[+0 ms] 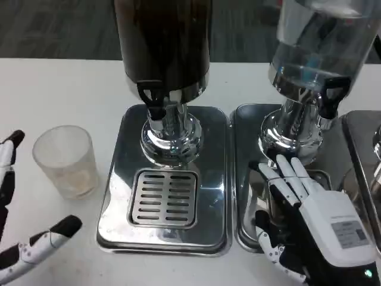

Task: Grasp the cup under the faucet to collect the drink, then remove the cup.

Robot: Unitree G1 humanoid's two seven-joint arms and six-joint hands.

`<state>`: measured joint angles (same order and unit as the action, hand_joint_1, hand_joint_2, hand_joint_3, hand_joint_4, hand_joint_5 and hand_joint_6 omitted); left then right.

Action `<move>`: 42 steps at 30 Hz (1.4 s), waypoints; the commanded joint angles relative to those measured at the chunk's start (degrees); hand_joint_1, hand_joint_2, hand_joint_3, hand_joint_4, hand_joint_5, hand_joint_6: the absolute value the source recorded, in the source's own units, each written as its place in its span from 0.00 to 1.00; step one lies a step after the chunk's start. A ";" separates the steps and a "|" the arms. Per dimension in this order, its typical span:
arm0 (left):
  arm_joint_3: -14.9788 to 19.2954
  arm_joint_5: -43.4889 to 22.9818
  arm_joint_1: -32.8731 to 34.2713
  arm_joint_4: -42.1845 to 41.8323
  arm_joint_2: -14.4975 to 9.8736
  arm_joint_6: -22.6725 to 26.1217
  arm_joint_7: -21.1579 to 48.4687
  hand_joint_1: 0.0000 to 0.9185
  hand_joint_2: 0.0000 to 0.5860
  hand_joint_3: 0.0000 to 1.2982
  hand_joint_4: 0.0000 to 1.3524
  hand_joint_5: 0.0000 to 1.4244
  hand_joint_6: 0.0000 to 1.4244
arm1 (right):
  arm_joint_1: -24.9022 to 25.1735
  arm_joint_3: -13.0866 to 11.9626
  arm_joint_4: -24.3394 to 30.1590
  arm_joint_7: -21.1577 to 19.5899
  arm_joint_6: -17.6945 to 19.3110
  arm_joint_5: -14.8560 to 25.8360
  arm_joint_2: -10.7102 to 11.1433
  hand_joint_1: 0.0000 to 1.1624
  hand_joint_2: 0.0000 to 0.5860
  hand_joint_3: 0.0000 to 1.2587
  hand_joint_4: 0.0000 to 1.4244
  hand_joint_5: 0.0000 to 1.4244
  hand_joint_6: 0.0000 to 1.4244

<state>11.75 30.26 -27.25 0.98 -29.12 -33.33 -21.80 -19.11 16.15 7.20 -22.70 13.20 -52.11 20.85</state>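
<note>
Cup stands upright on the white surface, just left of the dark dispenser's drip tray. My left robot hand spreads open beside it; my right robot hand rests open, empty, over the neighbouring tray.

Left hand at the lower left edge, fingers spread wide apart and holding nothing, one fingertip high, another reaching inward; right hand at the lower right, white back uppermost, fingers extended forward, side by side, gripping nothing.
</note>
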 commanded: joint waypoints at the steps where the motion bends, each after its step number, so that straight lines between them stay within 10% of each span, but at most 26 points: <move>1: 1.75 -4.68 3.94 4.40 -1.81 0.79 4.03 0.00 0.08 0.00 0.00 0.00 0.04 | -0.13 0.14 0.89 0.41 -0.45 -0.08 -0.07 0.52 0.96 0.11 0.00 0.00 0.14; 42: -6.23 -7.32 31.78 46.35 -11.11 -4.17 7.78 0.08 0.06 0.00 0.00 0.05 0.10 | 2.85 4.12 -0.59 -0.68 -0.86 -1.15 -2.70 0.50 0.96 0.15 0.04 0.01 0.16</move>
<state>6.31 22.22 3.11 45.83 -38.68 -37.01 -13.15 -16.47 19.84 6.93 -22.74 12.58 -52.69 18.48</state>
